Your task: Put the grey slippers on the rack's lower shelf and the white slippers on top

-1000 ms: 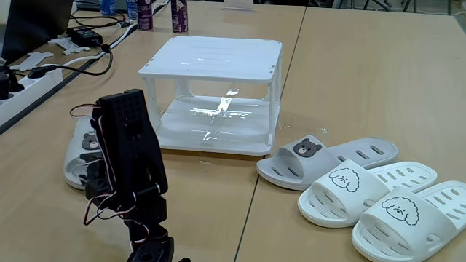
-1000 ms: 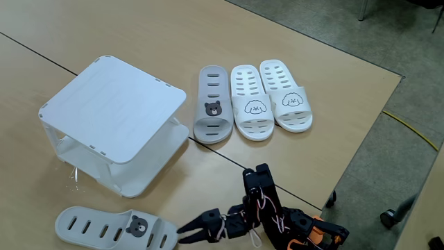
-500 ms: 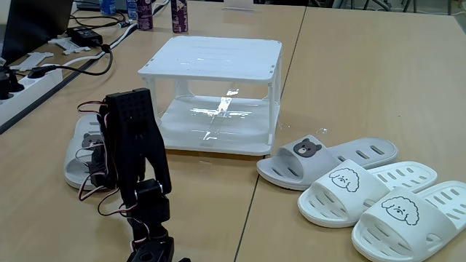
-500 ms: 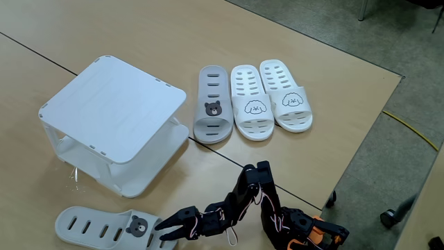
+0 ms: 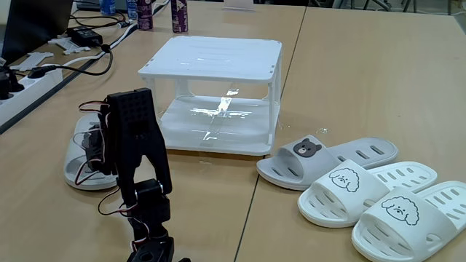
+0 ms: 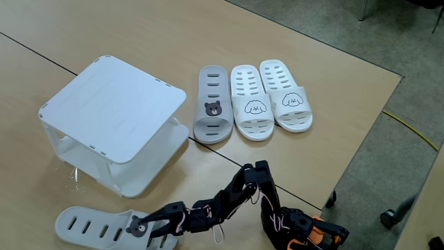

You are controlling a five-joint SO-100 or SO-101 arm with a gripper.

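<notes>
rack (image 5: 211, 62): white plastic, glossy base
slippers (image 5: 349, 185): matt rubber
table (image 5: 364, 80): smooth wood-look
arm (image 5: 135, 145): black plastic

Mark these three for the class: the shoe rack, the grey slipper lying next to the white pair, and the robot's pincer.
Shoe rack (image 6: 118, 101), a fixed view, its top board.
Grey slipper (image 6: 211, 110), a fixed view, the bear-face strap.
Pincer (image 6: 141, 228), a fixed view, its tips at the other grey slipper's strap.

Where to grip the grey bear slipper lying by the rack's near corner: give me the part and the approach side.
Take the grey slipper by its strap, across the bear face. It lies flat, sole down, and the raised strap arches over the footbed, so one finger can likely slip under it. Come from above on the open toe side, where the gripper already is, clear of the rack.
</notes>
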